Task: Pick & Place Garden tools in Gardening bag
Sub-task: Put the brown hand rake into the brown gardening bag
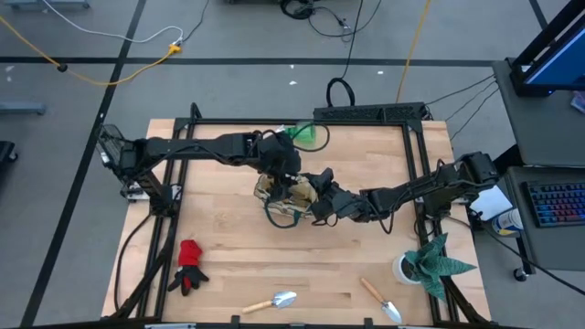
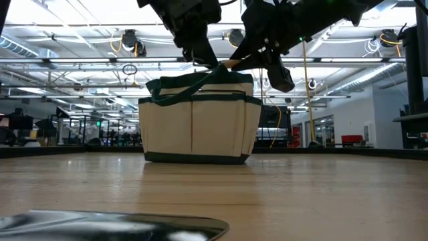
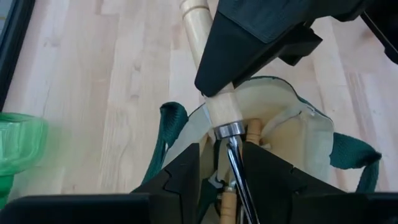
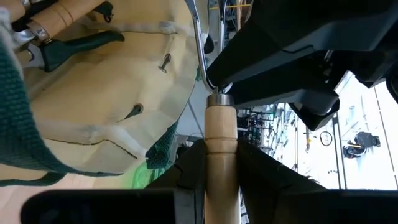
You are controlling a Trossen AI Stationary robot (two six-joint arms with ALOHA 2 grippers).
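Gripping a wooden-handled tool's handle, the right tool hovered over the gardening bag. The left tool, at its 11 o'clock, was part open around the metal shank.

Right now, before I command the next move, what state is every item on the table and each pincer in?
Cream-and-green fabric gardening bag: upright, mouth open.
Wooden-handled tool: held over the bag, metal end above its mouth.
Right pincer: shut on the wooden handle.
Left pincer: at the bag's mouth, around the tool's metal shank.
Red glove: lying on the table.
Two wooden-handled silver trowels: lying near the table's edge.
Green spray bottle: behind the bag.
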